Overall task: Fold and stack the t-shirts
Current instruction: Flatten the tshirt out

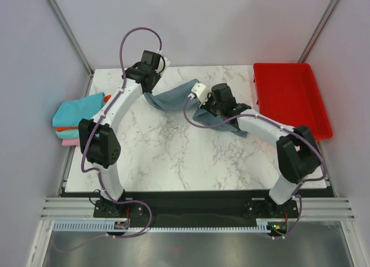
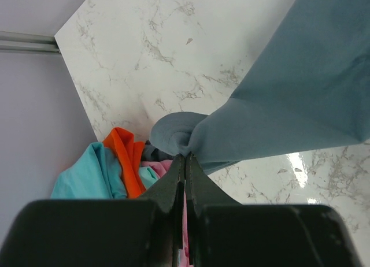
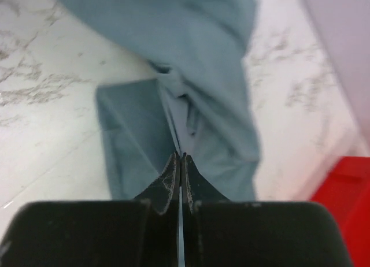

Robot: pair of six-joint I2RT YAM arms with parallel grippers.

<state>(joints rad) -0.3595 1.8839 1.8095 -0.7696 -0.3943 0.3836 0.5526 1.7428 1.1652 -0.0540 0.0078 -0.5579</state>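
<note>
Closest to my left wrist lens, the left gripper [image 2: 185,163] has its two black fingers clenched tip to tip on a bunched edge of the large slate grey-blue cloth t-shirt [image 2: 300,93]. From that pinch the cloth fans up and away to the right of the jaws. Just left of the same fingertips, and below them, lies the heap of folded shirts: the folded teal t-shirt [image 2: 87,174] furthest out, the folded orange t-shirt [image 2: 124,157] beside it, and a bit of the folded pink t-shirt [image 2: 159,166] right against the left finger.

On my right wrist lens, the right gripper [image 3: 180,163] is pressed shut as well. Its tips meet on a crease of the grey-blue shirt, which runs straight ahead of the jaws and drapes to both sides. The red plastic tray [image 3: 347,186] shows as a corner off to the right of those fingers.

From the overhead camera I see the shirt slung between the two grippers over the white marble table [image 1: 173,157], its far end trailing under the right arm. The folded pile sits at the table's left edge, outside the left arm.
</note>
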